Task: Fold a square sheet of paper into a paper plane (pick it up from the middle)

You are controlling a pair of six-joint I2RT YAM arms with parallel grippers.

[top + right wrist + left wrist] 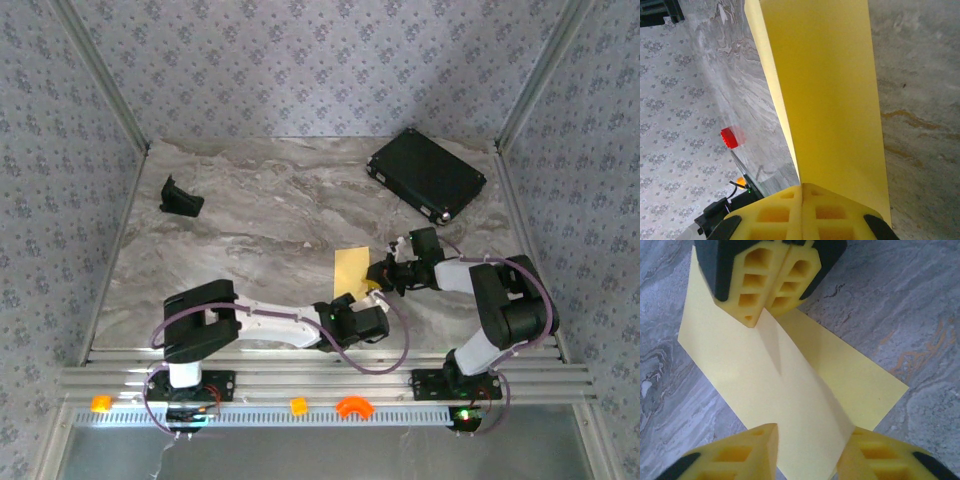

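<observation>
Right tool (802,189) low, tight on paper (830,100).

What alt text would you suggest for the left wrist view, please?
A pale-yellow sheet of paper lies on a marble table, bowed into a ridge. The right gripper pinches its top edge; the left gripper straddles the ridge, jaws apart.

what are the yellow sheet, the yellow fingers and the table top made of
Sheet: thin matte pale-yellow paper, probably; it bends in a soft ridge and keeps sharp straight edges.
Fingers: yellow moulded or printed plastic, seemingly, matte, with open box-shaped cells.
Table top: grey veined marble look with slight sheen; could be real stone or a printed laminate.
</observation>
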